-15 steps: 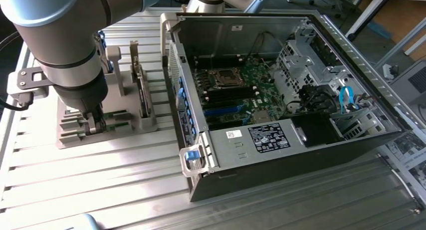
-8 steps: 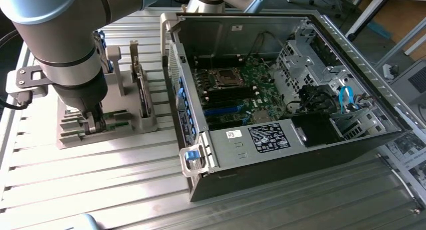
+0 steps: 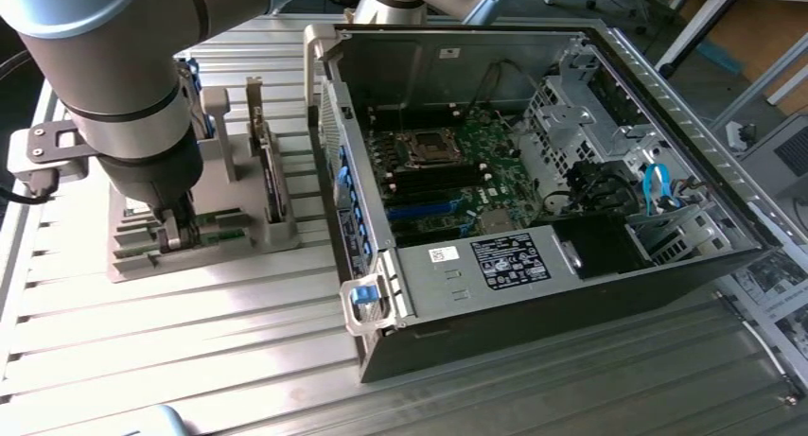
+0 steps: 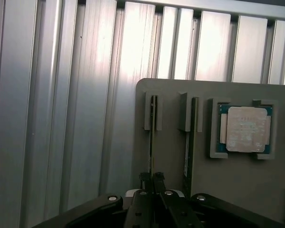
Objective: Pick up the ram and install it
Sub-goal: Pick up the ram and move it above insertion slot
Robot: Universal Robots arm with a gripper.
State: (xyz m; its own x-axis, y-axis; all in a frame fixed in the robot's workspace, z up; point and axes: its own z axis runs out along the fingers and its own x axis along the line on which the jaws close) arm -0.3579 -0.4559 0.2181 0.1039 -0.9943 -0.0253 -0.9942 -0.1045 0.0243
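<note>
While the end effector (image 4: 152,179) clamps one ram (image 4: 152,137), second ram (image 4: 190,142) alongside, one CPU (image 4: 246,129)

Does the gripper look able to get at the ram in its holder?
Probably yes: the gripper sits right over the ram in the grey holder, jaws apparently shut on its upper edge, nothing between them.

The ram (image 4: 152,135) shows edge-on, its near end hidden between the jaws, probably clamped; the gripper (image 4: 152,177) is cut off behind them; beyond them, the CPU (image 4: 246,128) print blurs.

Exterior high overview, wrist close, sharing holder (image 4: 180,95)
</note>
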